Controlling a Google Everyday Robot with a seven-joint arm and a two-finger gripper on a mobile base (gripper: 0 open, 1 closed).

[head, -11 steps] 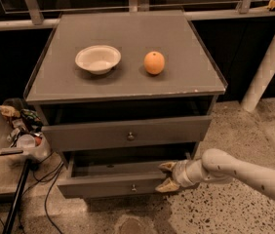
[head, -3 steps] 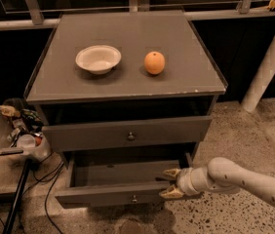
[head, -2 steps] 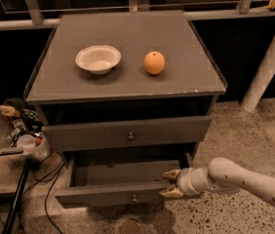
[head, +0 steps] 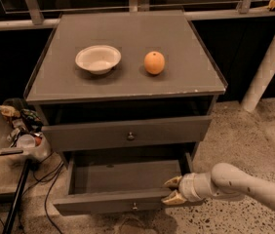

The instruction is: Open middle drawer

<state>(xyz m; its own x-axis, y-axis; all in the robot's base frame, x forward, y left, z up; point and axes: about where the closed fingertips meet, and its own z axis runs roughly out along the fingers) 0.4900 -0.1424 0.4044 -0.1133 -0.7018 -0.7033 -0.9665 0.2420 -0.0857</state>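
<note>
The middle drawer (head: 118,201) is the lower grey drawer in view. It is pulled out towards me and shows its shallow grey inside and a small round knob (head: 135,206) on its front. My gripper (head: 172,190) is at the right end of the drawer's front panel. One finger is inside the drawer and one in front of it, closed on the panel's top edge. My white arm (head: 245,184) comes in from the lower right.
Above is another grey drawer front (head: 127,133) with a knob. The cabinet top (head: 186,77) holds a white bowl (head: 98,58) and an orange (head: 154,62). A clear bin of clutter (head: 18,130) and cables stand at the left. A white post (head: 269,57) stands at the right.
Since the earliest frame the middle drawer has slid out towards me and the gripper has moved with it. Over the last second both have kept moving out towards me.
</note>
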